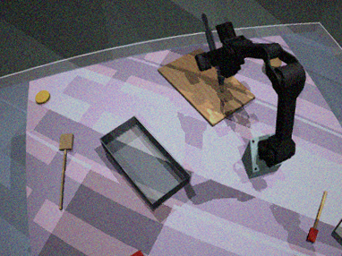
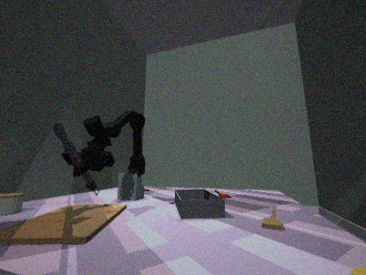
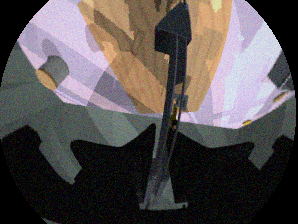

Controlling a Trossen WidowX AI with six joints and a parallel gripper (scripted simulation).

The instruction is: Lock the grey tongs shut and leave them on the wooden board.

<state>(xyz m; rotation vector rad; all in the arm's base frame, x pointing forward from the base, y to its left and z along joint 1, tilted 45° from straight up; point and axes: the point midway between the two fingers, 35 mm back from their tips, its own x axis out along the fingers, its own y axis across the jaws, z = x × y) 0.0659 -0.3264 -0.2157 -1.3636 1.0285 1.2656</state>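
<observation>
The wooden board [image 1: 187, 80] [image 2: 55, 229] [image 3: 135, 75] is lying flat on the patterned table top [image 1: 223, 151] [image 2: 173, 246] [image 3: 250, 60]. Directly over it, apart from its surface, the grey tongs [image 1: 210, 32] [image 2: 68, 146] [image 3: 172, 85] are hanging tilted, their long arms running close together; whether the lock is engaged I cannot tell. The black gripper [image 1: 217, 66] [image 2: 78, 159] [image 3: 158, 127] is pinching them between its jaws, above the board. Just beside the board, a pale tub with a tan lid [image 1: 274, 64] [image 2: 11, 206] [image 3: 57, 66] is standing. Near the board, on the side towards the arm's foot, the grey base [image 1: 254, 169] [image 2: 122, 191] is supporting the arm. The roasting tin [image 1: 127, 175] [image 2: 202, 209] is sitting upright near the board, the tongs well apart from it. Farther from the board, beyond the tin, a wooden brush [image 1: 66, 142] [image 2: 273, 224] is lying; a yellow disc [image 1: 42, 97] [image 2: 360, 271] is also resting well apart from the board. Beyond the base, a red-headed tool [image 1: 312, 235] is lying, far from the board.
</observation>
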